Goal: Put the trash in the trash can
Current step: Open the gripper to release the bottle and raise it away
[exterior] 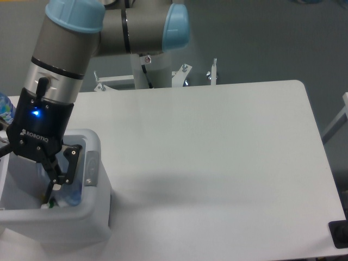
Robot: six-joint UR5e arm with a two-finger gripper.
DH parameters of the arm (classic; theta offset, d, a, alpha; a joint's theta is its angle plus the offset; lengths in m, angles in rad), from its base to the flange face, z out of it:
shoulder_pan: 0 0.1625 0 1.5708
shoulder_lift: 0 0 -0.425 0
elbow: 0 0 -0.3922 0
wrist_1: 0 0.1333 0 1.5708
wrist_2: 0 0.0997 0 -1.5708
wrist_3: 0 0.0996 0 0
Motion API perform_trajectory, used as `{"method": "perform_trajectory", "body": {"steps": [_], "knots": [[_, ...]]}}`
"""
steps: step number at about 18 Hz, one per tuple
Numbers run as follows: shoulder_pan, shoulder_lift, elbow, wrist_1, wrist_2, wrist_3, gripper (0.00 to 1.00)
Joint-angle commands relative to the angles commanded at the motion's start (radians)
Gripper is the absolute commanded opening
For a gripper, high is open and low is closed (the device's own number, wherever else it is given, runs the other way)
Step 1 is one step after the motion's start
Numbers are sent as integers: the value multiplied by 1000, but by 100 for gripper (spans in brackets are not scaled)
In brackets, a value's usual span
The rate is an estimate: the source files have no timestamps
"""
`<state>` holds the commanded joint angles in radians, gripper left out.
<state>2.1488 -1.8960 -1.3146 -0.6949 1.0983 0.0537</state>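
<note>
Reaching down from the top of the frame toward the lower left: the arm (81,43), grey with light-blue joint caps, wrist tilted well away from straight down, a blue light glowing on the black wrist body. Poised over the open top of the trash can (92,217) at the lower left corner of the table (217,157), with the gripper (32,179) dipped inside the rim. Fingers (68,166) spread wide apart, the right-hand one plainly visible as a black linkage angled down into the bin, the left-hand one mostly cut off by the frame edge. Nothing clamped between them, as far as can be made out.

Lying inside the can, just below the spread fingers: the bottle (73,193), clear with a bluish tint, only a small part showing against the inner wall on the side nearest the grey handle tab (91,168). Whether a finger touches it cannot be told. Paper piece hidden by the gripper.

Peeking in at the left edge, behind the can: a blue-labelled bottle (4,109), upright on the table.
</note>
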Motion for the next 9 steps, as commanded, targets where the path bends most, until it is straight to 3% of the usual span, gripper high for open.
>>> {"method": "perform_trajectory", "body": {"steps": [6, 9], "knots": [[201, 15, 2, -8, 8, 14, 100], [261, 15, -18, -17, 98, 84, 100]]}}
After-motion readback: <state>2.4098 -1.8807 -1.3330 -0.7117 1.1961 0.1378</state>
